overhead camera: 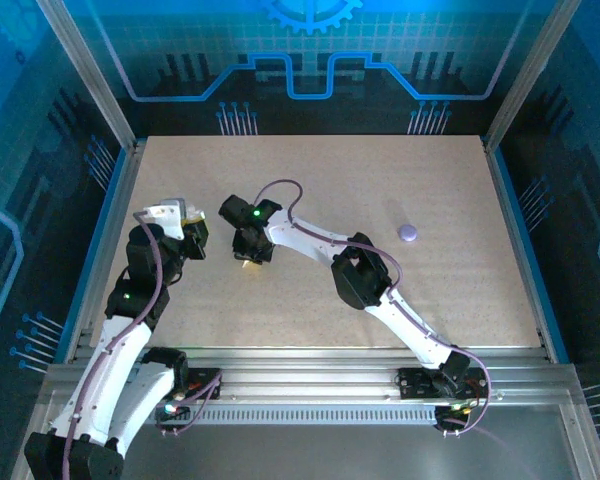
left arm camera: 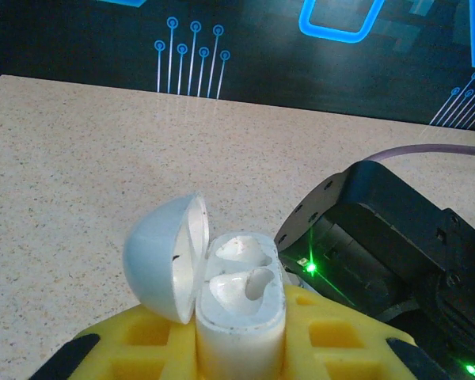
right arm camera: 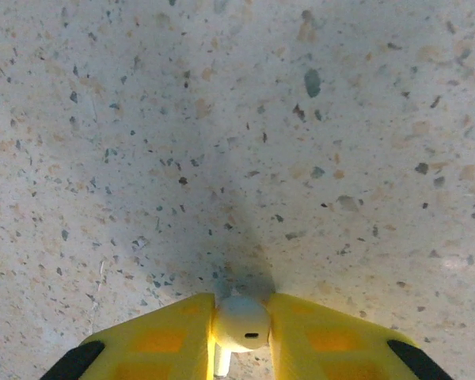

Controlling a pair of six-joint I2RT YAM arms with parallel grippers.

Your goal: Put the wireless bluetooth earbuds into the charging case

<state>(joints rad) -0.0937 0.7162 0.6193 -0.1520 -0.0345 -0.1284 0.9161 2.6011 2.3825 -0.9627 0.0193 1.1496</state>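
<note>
Item: small white glossy plastic earbud (right arm camera: 240, 324), pinched between the yellow fingers (right arm camera: 158, 344) of the right gripper (right arm camera: 241, 313), its stem running back toward the wrist, above the speckled stone-look table (right arm camera: 222, 119).

Item: white oval plastic charging case (left arm camera: 241, 313), domed lid (left arm camera: 162, 265) hinged open, clamped in the left gripper (left arm camera: 239, 352).

We judge the case to be just left of the right gripper, wells facing up.

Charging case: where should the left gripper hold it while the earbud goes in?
Pinch the charging case low on its body, from both sides, below the rim. The lid stands open and the sockets are exposed, so the top must stay free.
</note>
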